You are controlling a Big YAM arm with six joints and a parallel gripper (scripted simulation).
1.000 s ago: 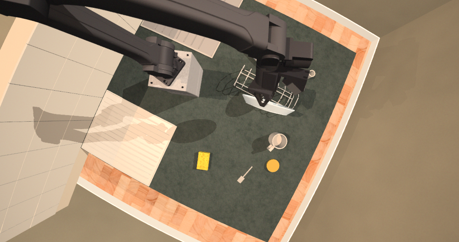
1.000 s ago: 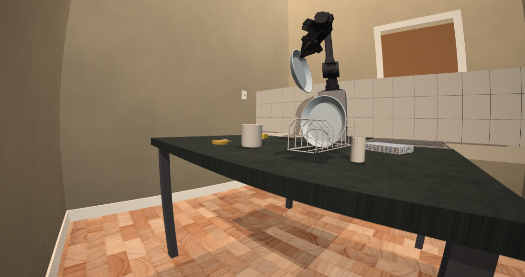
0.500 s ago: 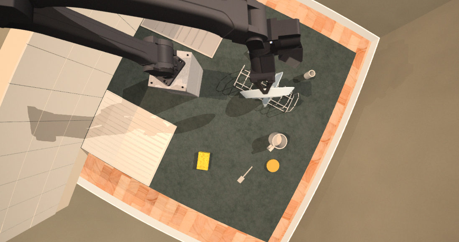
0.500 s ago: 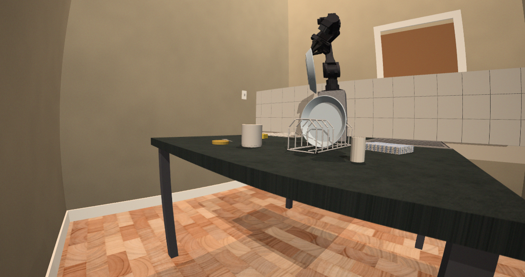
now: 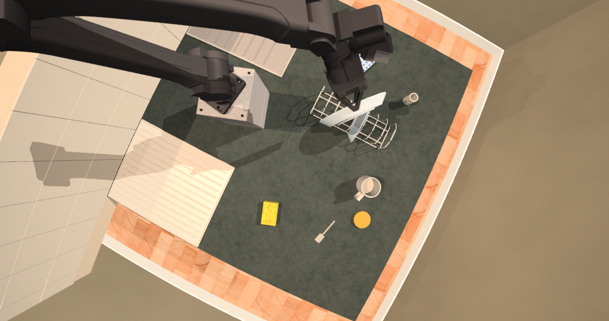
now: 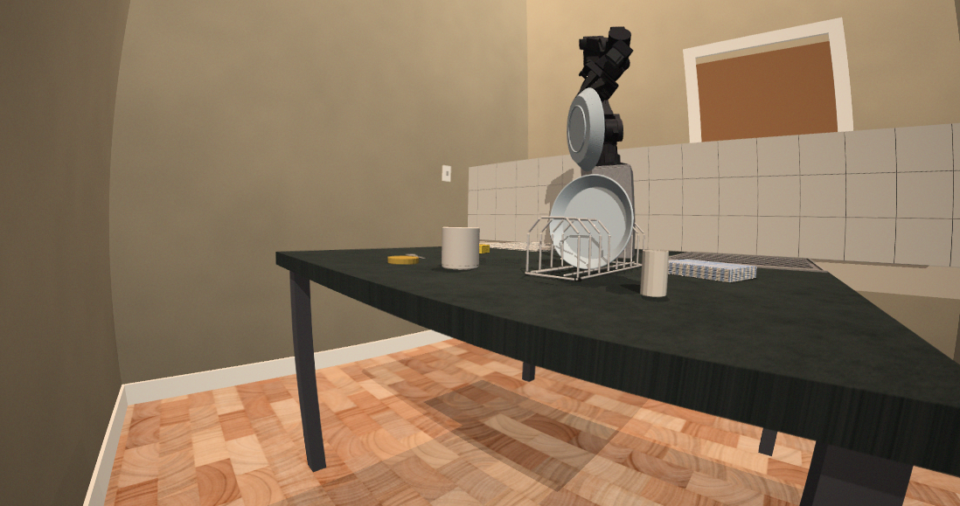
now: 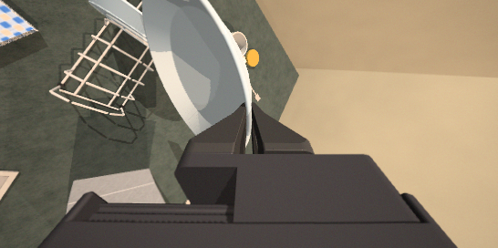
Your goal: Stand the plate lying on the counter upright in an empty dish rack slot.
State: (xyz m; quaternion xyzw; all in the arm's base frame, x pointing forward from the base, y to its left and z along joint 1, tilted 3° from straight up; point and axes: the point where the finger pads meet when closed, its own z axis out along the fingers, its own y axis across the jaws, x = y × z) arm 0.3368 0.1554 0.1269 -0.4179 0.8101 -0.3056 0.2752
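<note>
My gripper [image 5: 355, 101] is shut on the top rim of a white plate [image 5: 371, 101], which hangs on edge in the air above the wire dish rack [image 5: 375, 125]. In the side view the held plate [image 6: 582, 128] is clear of the rack [image 6: 578, 254], with its lower edge just above the other plate [image 6: 594, 220]. That plate [image 5: 354, 133] stands leaning in a rack slot. In the wrist view my fingers pinch the held plate [image 7: 196, 67]; the rack [image 7: 100, 81] and its plate [image 7: 111, 8] lie below to the left.
A small cup [image 5: 410, 98] stands just beyond the rack, and a mug [image 5: 368, 187] nearer the front. An orange disc [image 5: 361, 219], a spatula [image 5: 324, 232] and a yellow sponge [image 5: 269, 213] lie on the counter. A blue dotted cloth [image 5: 366, 63] lies under my wrist. My base block [image 5: 234, 99] stands left of the rack.
</note>
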